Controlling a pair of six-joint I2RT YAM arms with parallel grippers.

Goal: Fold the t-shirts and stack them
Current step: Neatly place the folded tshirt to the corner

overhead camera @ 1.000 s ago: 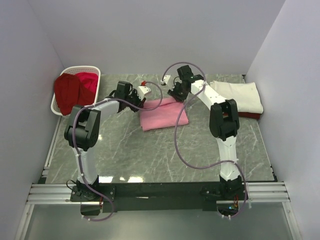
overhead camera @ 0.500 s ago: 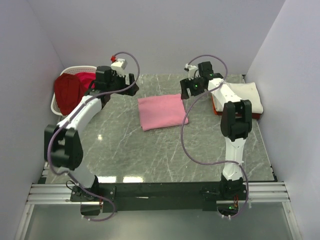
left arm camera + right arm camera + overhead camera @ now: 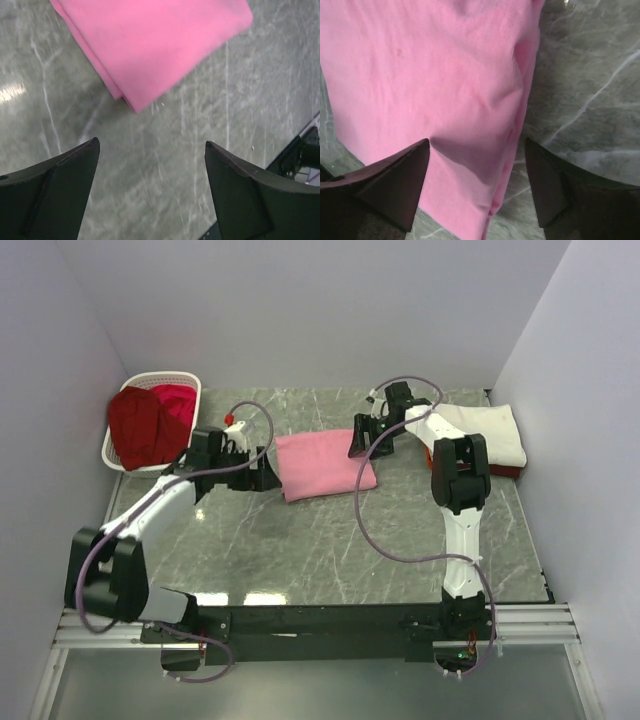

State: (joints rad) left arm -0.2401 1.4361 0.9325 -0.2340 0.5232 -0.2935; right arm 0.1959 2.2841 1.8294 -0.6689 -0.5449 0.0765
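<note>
Wide and empty: left fingers [image 3: 55, 185] beside the folded pink t-shirt [image 3: 325, 466], right fingers [image 3: 390, 185] over its edge. Risk: pinching only top layers would unfold it.

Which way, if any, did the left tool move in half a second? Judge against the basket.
Yes: the left tool moved down-right, away from the white plastic slatted basket, toward the folded pink t-shirt.
</note>
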